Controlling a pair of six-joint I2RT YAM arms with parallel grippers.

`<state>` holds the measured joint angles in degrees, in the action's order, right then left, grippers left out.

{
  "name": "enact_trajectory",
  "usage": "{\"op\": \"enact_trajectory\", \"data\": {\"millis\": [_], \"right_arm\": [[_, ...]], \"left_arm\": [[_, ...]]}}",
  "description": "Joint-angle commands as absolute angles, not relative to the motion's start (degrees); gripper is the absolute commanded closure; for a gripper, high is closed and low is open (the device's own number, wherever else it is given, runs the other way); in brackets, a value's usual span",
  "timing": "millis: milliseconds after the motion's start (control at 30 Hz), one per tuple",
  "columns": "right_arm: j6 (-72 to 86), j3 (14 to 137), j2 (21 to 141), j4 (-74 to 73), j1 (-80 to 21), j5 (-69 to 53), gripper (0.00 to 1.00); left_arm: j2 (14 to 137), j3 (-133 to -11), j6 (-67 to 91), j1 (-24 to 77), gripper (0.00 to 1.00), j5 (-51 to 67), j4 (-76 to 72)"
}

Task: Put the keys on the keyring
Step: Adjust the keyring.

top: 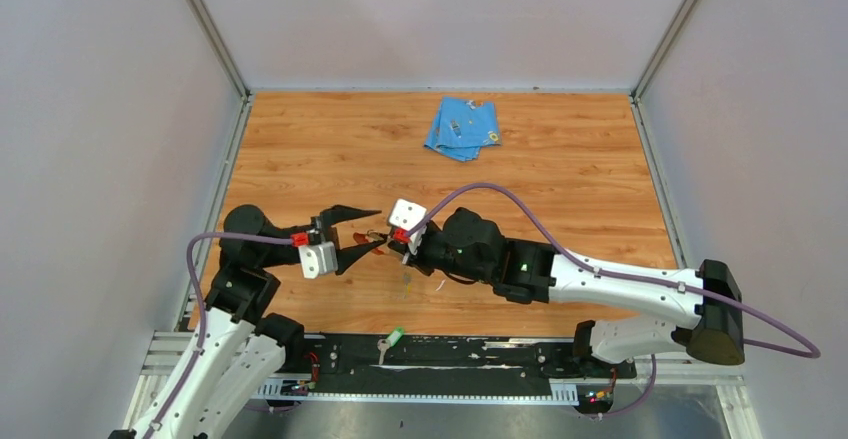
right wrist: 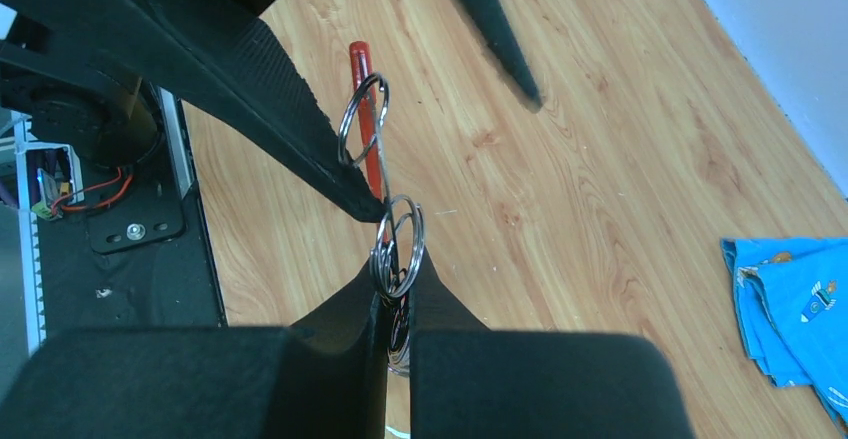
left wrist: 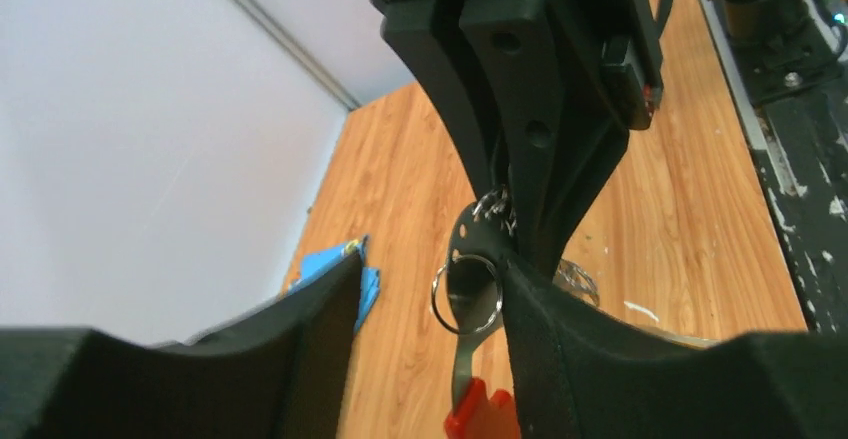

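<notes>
Left gripper (top: 381, 229) stands with its jaws spread wide and nothing pinched between them. Its arm rises from the near-left base, folds at the elbow, and reaches rightward with the wrist about level and the fingers aimed at the table's middle. In the right wrist view, the tip of one left finger lies against the wire rings and seems to touch them. The other finger is well apart, out over the wood.

Between the two grippers hangs the flat silvery metal keyring with a red strip and wire split rings (left wrist: 470, 304). It appears lifted off the orange-brown wooden table (top: 560, 189), with its red end pointing toward the left wrist.

Nearer the camera, the small silver key with a green plastic head (top: 392, 340) lies on the black base plate (top: 480, 354) between the two arm mounts, well apart from both grippers.

Right gripper (top: 398, 246) is clamped tight on the keyring at its split rings, fingers pressed together. Its arm goes out from the near-right base to an elbow at the right edge, then doubles back leftward, the long white forearm running high over the table to meet the left gripper tip to tip.

Far back, right of centre, a crumpled blue cloth (top: 462, 129) rests on the wood.
</notes>
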<state>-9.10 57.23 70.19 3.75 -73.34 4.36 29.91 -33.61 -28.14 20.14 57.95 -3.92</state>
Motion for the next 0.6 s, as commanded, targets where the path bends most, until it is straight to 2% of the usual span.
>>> {"op": "enact_trajectory", "data": {"millis": [0, 33, 133, 167, 300, 367, 567], "right_arm": [[-10.5, 59.4, 69.0, 0.3, -73.9, 1.1, 1.00], [-10.6, 59.5, 68.7, 0.2, -73.9, 1.1, 1.00], [-10.9, 59.8, 68.9, -1.0, -73.9, 0.9, 1.00], [-10.9, 60.0, 69.0, -1.7, -73.9, 0.9, 1.00], [-11.0, 60.5, 69.1, -2.4, -73.9, -1.0, 1.00], [-11.1, 60.6, 68.9, -2.8, -73.9, -1.4, 0.98], [-11.3, 61.3, 66.0, -3.6, -73.8, -6.0, 0.73]], "left_arm": [[34.6, -42.1, -56.2, 20.4, 0.51, 61.1, 25.8], [34.9, -42.7, -56.4, 20.4, 0.57, 61.2, 27.8], [33.5, -41.9, -56.1, 20.4, 0.83, 60.6, 28.2], [33.4, -42.2, -56.3, 20.4, 0.88, 60.5, 28.2], [33.7, -43.5, -54.0, 20.4, 0.94, 61.1, 28.1], [33.6, -43.4, -53.4, 20.4, 1.00, 61.3, 28.1], [33.4, -43.2, -48.9, 20.4, 1.00, 63.2, 28.0]]}}
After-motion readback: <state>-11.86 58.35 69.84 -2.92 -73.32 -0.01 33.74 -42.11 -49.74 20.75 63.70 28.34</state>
